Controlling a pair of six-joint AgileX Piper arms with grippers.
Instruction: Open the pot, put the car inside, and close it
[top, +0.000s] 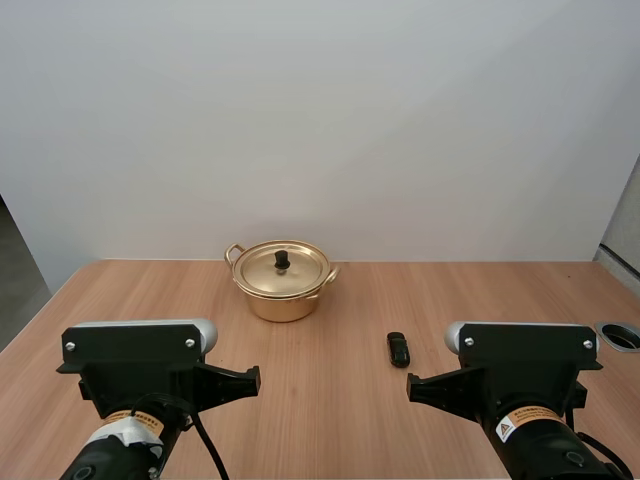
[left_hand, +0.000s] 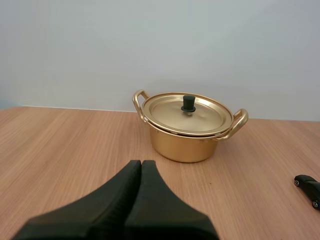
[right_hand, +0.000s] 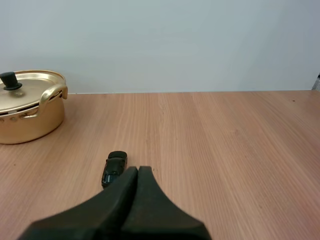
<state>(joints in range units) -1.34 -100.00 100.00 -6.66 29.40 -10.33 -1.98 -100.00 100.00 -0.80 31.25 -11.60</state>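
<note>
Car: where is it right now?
In the high view the car lies on the table, right of and nearer than the pot, apart from it, just ahead of the right gripper.

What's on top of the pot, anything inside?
A gold lid with a black knob sits closed on the pot. The inside is covered by it, so contents can't be seen.

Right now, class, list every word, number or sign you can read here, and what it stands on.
No text is legible.
Sticker on left arm: too small to read.
Sticker on right arm: warning triangle, print too small to read.
Pot, car: no markings visible.
</note>
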